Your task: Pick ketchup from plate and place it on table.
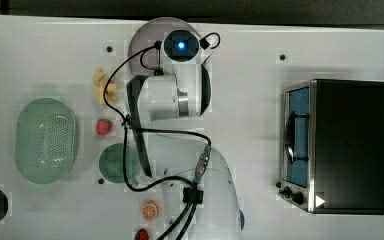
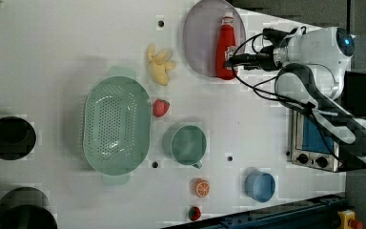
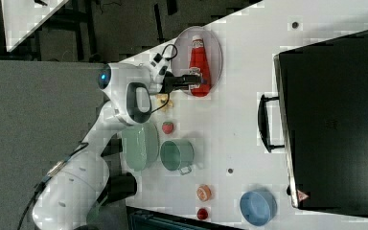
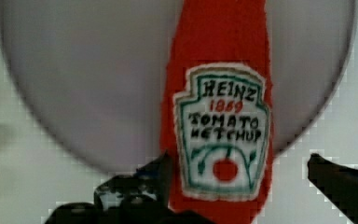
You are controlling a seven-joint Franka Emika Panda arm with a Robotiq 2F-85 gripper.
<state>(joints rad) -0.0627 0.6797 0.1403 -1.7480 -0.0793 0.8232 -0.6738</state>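
The ketchup [image 2: 225,46] lies flat on the plate [image 2: 200,43] in the left view, with the gripper [image 2: 233,60] over its label. In the right view it is the same. In the wrist view, the jaws are wide apart, one on each side of the bottle.

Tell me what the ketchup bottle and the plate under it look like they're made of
Ketchup bottle: looks like soft fabric or felt, not plastic; fuzzy red edges and a label that seems stitched on. Probably a plush toy.
Plate: likely matte plastic, possibly ceramic; smooth, plain greyish-lilac surface with no glare.
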